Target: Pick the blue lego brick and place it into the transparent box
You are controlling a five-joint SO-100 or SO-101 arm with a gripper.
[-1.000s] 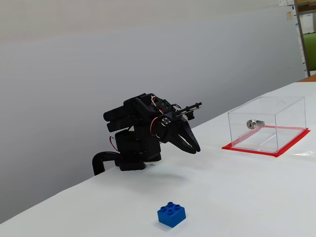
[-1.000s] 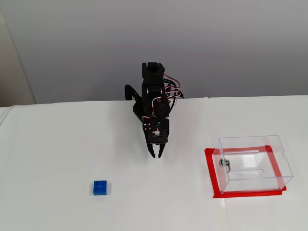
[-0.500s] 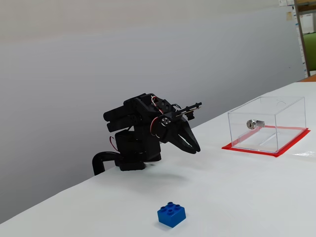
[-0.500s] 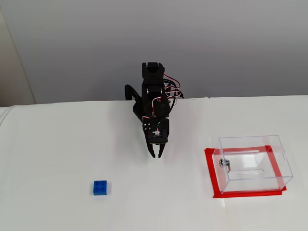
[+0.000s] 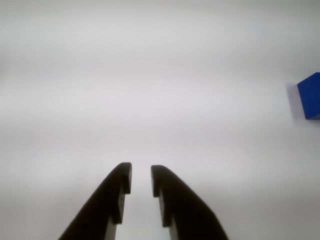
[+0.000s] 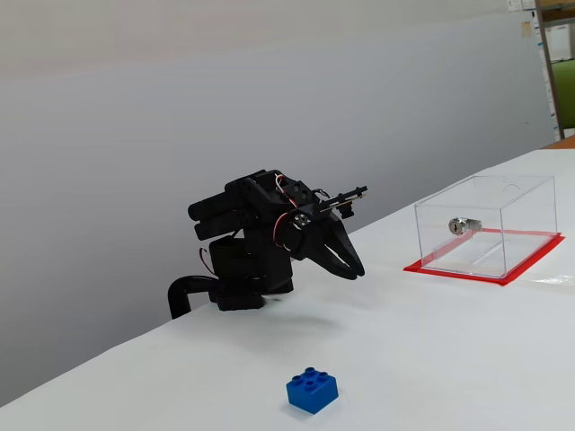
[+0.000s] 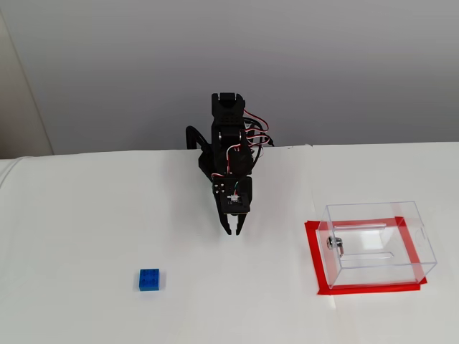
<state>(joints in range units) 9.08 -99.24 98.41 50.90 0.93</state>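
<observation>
White bench fills my wrist feed, where the gripper (image 5: 141,179) shows fingers narrowly parted, holding nothing. I see the blue lego brick (image 7: 149,279) near the front edge; the transparent box (image 7: 379,244) sits well apart toward the right edge.

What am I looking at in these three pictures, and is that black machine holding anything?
It is a small robot arm on a white table. One camera rides on its wrist, looking past its gripper; two others stand still, one to the side and one looking down from the front. The gripper is slightly open and holds nothing, hanging above the table. A blue toy brick lies apart from it, just at the right edge of the wrist view. On the other side of the arm stands an empty clear box with a small metal lock, on a red-edged base.
</observation>
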